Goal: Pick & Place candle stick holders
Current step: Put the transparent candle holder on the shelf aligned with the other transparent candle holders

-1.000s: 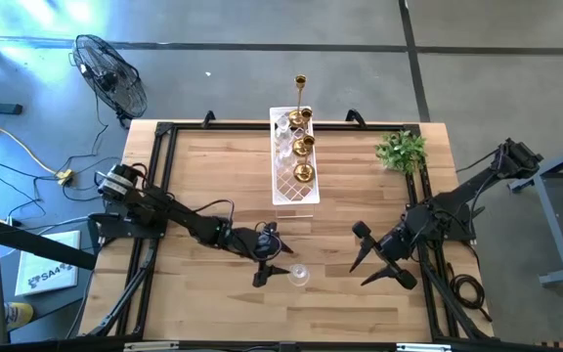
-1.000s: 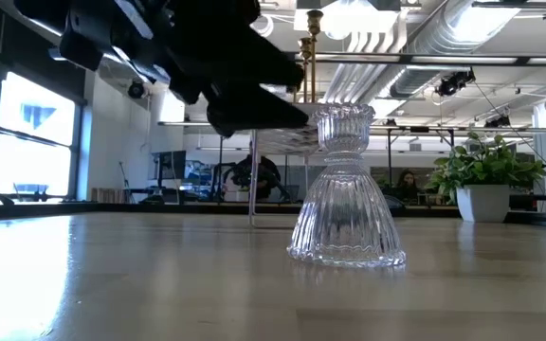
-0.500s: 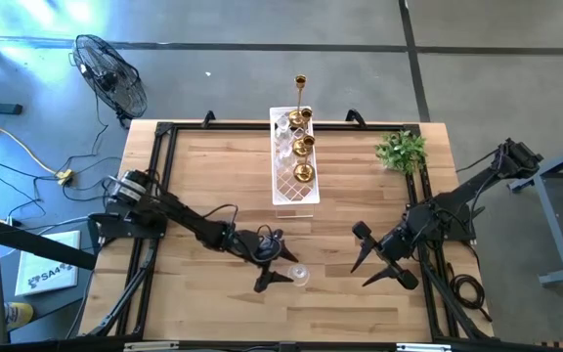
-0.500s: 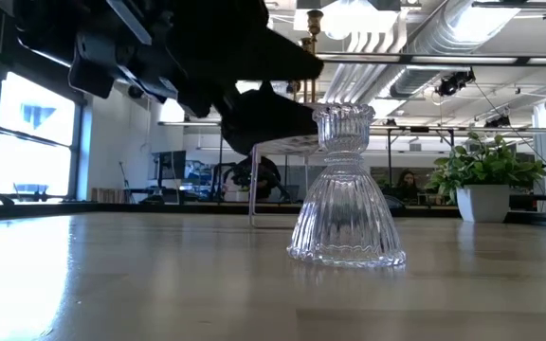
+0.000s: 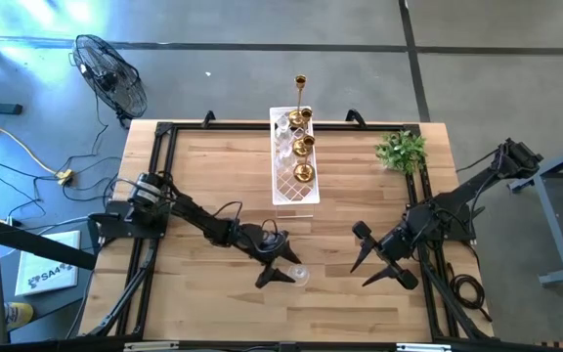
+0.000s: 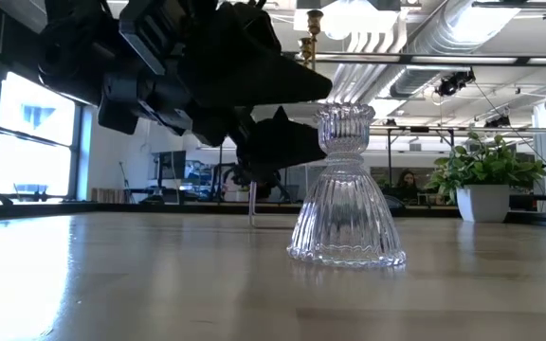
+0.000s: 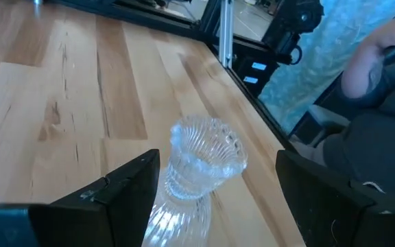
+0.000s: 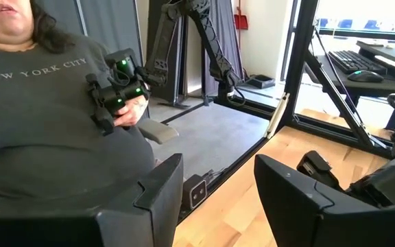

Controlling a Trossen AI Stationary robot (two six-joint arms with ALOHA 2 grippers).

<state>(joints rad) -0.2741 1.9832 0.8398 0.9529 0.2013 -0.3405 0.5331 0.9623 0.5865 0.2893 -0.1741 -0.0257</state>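
Left claw (image 5: 289,270) is low over the near middle of the worktop (image 5: 213,166), fingers spread wide, one on each side of the clear glass candle holder (image 5: 299,275). The left wrist view shows it plainly: the ribbed glass cup sits between the two dark fingers (image 7: 125,192) with bare wood showing on both sides, so nothing is pinched. From table height the glass candle holder (image 6: 346,189) stands upright on its flared base, and the left claw (image 6: 297,114) hangs level with its upper cup; whether a fingertip touches the glass there, I cannot tell.

Over at the far middle, the white lattice tray (image 5: 291,186) lies lengthwise. Two tall gold candle holders (image 5: 304,147) sit in it, with another gold piece and some clear glass at its far end, too small to sort out. Another tall gold candle holder (image 5: 301,93) stands at the tray's far end, its slim stem rising past the worktop's edge.

The small green plant (image 5: 401,149) is at the far right corner. The right claw (image 5: 377,264) waits above the worktop's near right, fingers parted, holding nothing. Its wrist view looks past its fingers (image 8: 160,185) to a seated person (image 8: 40,103) gripping a handheld controller (image 8: 118,92). A floor fan (image 5: 110,73) stands off the worktop's far left corner.
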